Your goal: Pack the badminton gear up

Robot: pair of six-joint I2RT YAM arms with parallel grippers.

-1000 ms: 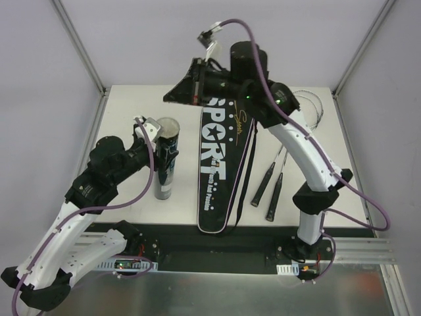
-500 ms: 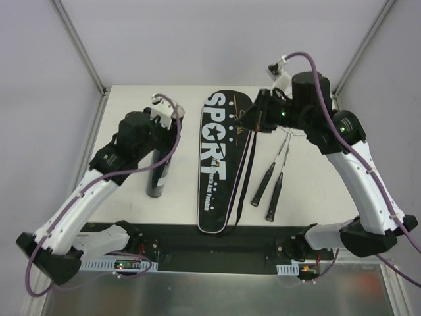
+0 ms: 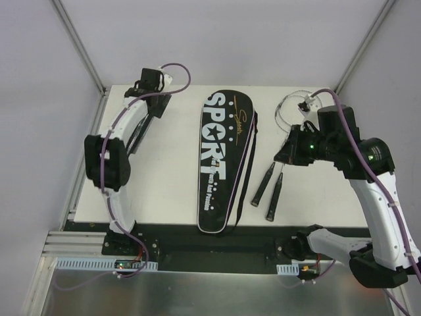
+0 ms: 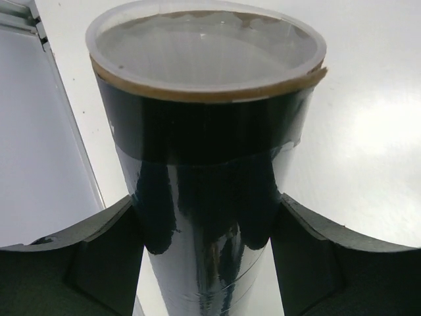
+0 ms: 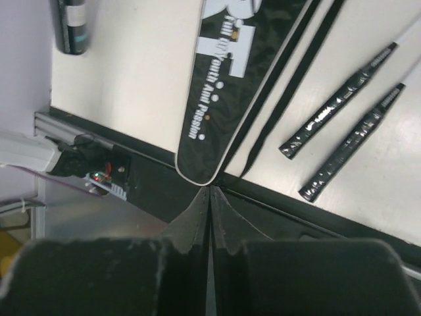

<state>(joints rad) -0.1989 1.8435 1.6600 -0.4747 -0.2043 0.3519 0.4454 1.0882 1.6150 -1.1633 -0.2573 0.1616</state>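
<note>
The black bag lettered SPORT (image 3: 222, 164) lies flat and lengthwise in the middle of the table, and its narrow end shows in the right wrist view (image 5: 230, 59). Two rackets (image 3: 270, 191) lie to its right, black handles towards me (image 5: 342, 99). My left gripper (image 3: 150, 104) reaches to the far left corner. It is shut on the long black tube (image 4: 210, 164), whose capped end points towards the left wrist camera. Most of the tube (image 3: 136, 135) is hidden under that arm. My right gripper (image 5: 210, 192) is shut and empty, hovering above the rackets (image 3: 289, 155).
A black rail (image 3: 217, 247) with the arm bases runs along the near table edge. Metal frame posts stand at the back corners (image 3: 99, 85). The table's left edge drops off close to the tube (image 4: 59, 131).
My left arm has swung the tube from the mid-left to the far left corner. My right gripper has come down from high above the bag and moved right over the rackets.
</note>
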